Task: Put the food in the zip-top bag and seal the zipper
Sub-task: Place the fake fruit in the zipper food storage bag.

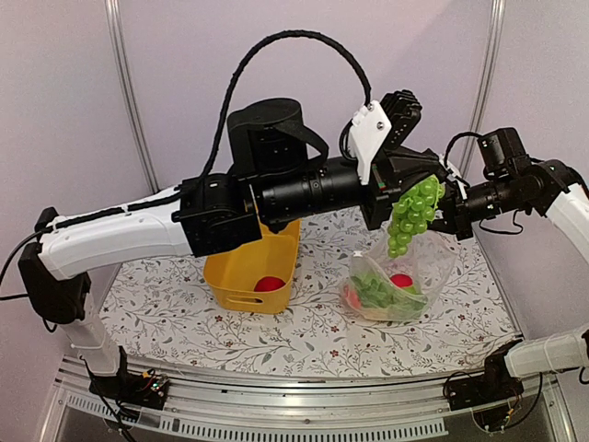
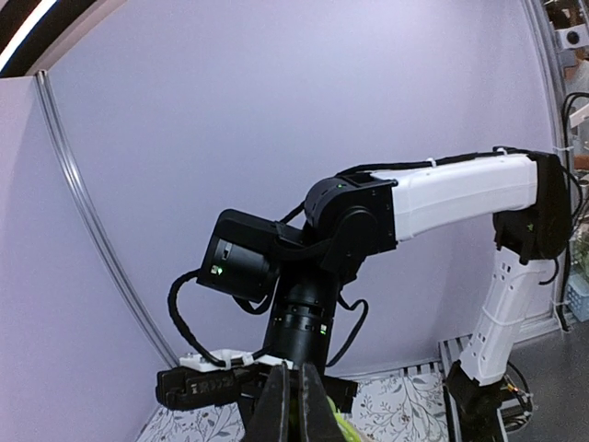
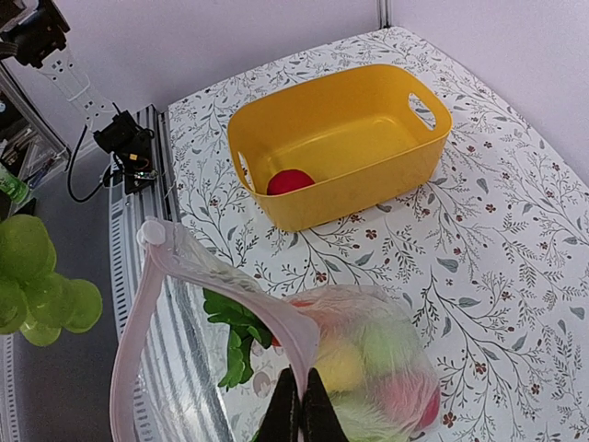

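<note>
My left gripper (image 1: 411,180) is shut on a bunch of green toy grapes (image 1: 411,217) and holds it above the open mouth of the zip-top bag (image 1: 433,262). In the left wrist view its fingers (image 2: 296,412) are pressed together, with a sliver of green (image 2: 346,429) beside them. My right gripper (image 3: 301,416) is shut on the pale pink zipper (image 3: 241,293) and holds the bag's mouth up and open. The bag (image 3: 396,368) holds a green leafy piece (image 3: 230,343) and yellow, green and red pieces. The grapes (image 3: 37,281) hang above the mouth.
The yellow tub (image 1: 241,273) stands left of the bag with one red round piece (image 1: 269,284) inside; it also shows in the right wrist view (image 3: 368,189). The flowered table cover (image 1: 313,331) lies under both. The table's railed edge (image 3: 133,230) runs beside the bag.
</note>
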Controlling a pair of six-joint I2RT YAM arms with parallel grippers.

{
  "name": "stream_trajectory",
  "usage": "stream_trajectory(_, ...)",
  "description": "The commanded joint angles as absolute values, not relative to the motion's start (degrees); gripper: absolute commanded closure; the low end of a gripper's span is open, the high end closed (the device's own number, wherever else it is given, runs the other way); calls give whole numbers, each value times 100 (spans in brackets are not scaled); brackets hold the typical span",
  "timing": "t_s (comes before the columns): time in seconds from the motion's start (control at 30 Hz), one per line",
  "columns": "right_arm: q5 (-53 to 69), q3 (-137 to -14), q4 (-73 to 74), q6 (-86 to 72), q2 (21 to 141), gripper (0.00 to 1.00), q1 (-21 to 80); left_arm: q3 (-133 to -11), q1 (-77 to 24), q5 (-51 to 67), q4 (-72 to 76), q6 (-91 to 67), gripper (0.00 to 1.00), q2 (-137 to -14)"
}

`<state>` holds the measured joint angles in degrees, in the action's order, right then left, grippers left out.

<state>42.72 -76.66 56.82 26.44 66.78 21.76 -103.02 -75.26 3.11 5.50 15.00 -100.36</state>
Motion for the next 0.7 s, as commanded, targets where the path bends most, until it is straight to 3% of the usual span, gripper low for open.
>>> stream_trajectory(0.0, 4451, -7849, 5674, 2588, 6706, 100, 2213, -10811, -7541, 465, 793, 1551, 100, -10543)
stream_trajectory(0.27, 4431, -7978, 5717, 2487, 6754, 100, 2215, -10935, -7494, 315, 912, 1790, 100, -11154)
stream_trajectory(0.67, 4334, -8101, 5705, 2453, 6929, 100, 2215, -9214, -7440, -559, 2406, 2460, 100, -11094)
